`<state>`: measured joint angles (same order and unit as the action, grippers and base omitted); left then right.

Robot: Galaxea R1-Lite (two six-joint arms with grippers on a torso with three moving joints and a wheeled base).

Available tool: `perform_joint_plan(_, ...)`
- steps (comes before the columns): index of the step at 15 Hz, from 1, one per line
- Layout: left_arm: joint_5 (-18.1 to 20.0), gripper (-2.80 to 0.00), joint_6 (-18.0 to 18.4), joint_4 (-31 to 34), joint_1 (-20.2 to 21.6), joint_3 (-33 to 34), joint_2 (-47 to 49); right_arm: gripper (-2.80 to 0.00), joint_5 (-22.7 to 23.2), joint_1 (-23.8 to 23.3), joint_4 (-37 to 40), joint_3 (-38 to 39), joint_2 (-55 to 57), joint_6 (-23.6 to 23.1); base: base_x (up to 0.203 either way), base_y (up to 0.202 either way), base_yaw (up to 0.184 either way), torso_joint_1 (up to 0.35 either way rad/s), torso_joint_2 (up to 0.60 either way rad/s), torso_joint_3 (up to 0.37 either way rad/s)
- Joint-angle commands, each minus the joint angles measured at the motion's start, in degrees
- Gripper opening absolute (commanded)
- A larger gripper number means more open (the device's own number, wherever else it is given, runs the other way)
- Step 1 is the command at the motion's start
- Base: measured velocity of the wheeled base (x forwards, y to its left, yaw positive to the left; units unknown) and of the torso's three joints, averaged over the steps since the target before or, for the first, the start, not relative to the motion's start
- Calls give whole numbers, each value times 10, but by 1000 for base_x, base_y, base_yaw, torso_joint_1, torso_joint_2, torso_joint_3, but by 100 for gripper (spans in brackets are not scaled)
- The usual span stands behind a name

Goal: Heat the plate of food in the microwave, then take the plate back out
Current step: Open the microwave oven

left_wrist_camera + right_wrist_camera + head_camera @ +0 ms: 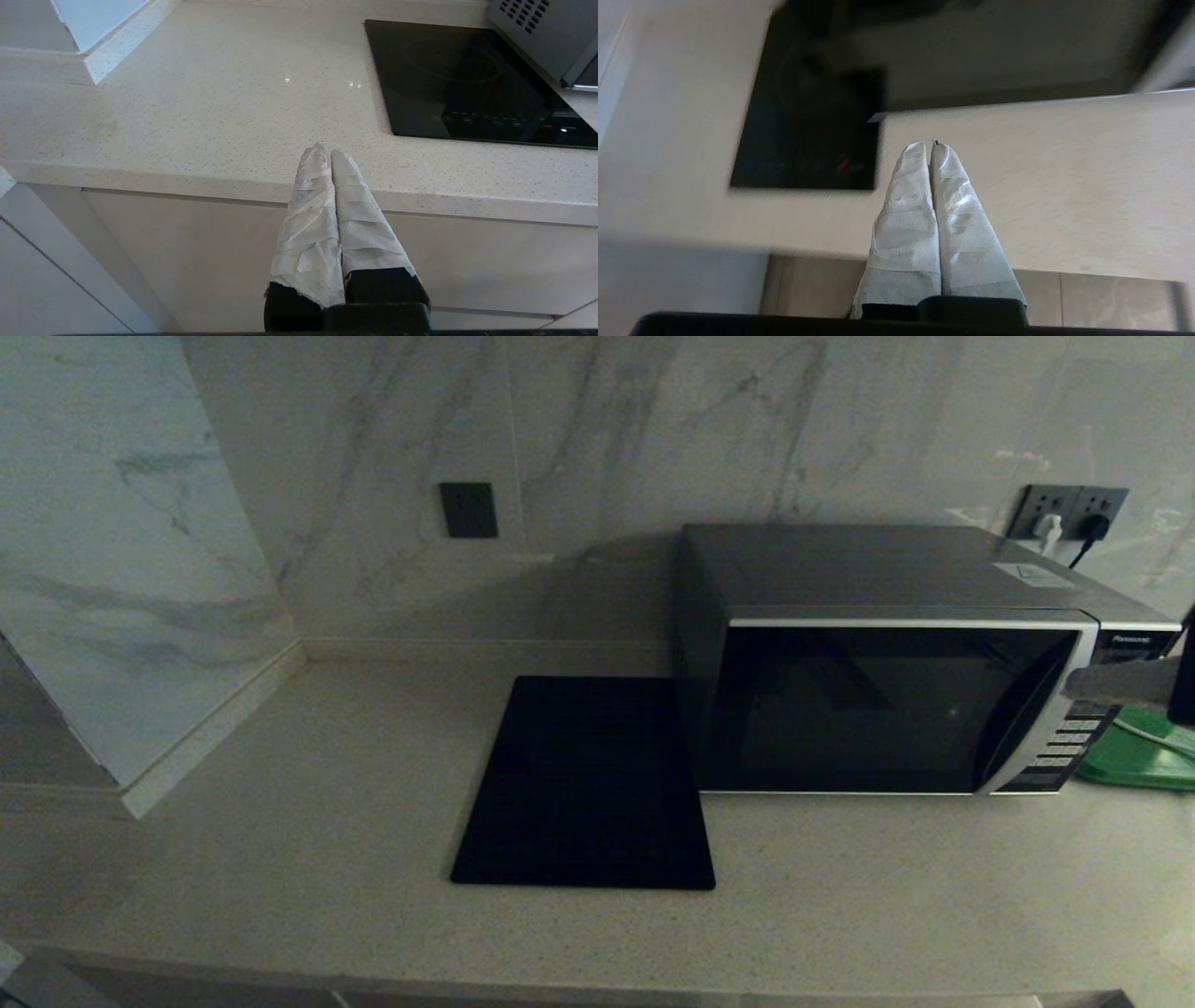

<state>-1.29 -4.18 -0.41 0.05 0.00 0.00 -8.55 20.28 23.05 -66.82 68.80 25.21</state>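
Observation:
The microwave (887,700) stands at the right of the counter with its black glass door closed; a corner of it (537,32) shows in the left wrist view, and its front (994,56) is blurred in the right wrist view. The plate of food is out of view in every frame. My right gripper (1074,683) shows as a blurred grey shape at the far right edge, in front of the microwave's button panel (1055,747). Its taped fingers (931,147) are shut on nothing, above the counter. My left gripper (327,151) is shut and empty, low by the counter's front edge.
A flat black cooktop slab (588,784) lies on the pale speckled counter (327,821) left of the microwave. A green object (1134,761) with a white cable sits to the microwave's right. Marble walls close the back and left. Wall sockets (1069,513) are behind.

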Motion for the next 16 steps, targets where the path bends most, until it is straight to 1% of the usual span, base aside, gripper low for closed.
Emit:
perform_joint_plan(1,0,-280,0,0,0,0,0,-280,-7,40,1,-6,49,3,0,0,0,0,0,0)
perform_joint_plan(3,0,-280,0,0,0,0,1,-280,-24,45,-5,-24,106,8,0,0,0,0,0,0)
perform_joint_plan(7,0,-280,0,0,0,0,0,-280,-72,54,-68,-63,216,18,0,0,0,0,0,0)
perform_joint_plan(10,0,-280,0,0,0,0,0,-280,-79,82,-75,-113,266,57,0,0,0,0,0,0)
perform_joint_plan(14,0,-280,0,0,0,0,1,-280,-80,100,-75,-151,308,70,0,0,0,0,0,0)
perform_joint_plan(16,0,-280,0,0,0,0,0,-280,-81,104,-75,-176,326,88,0,0,0,0,0,0)
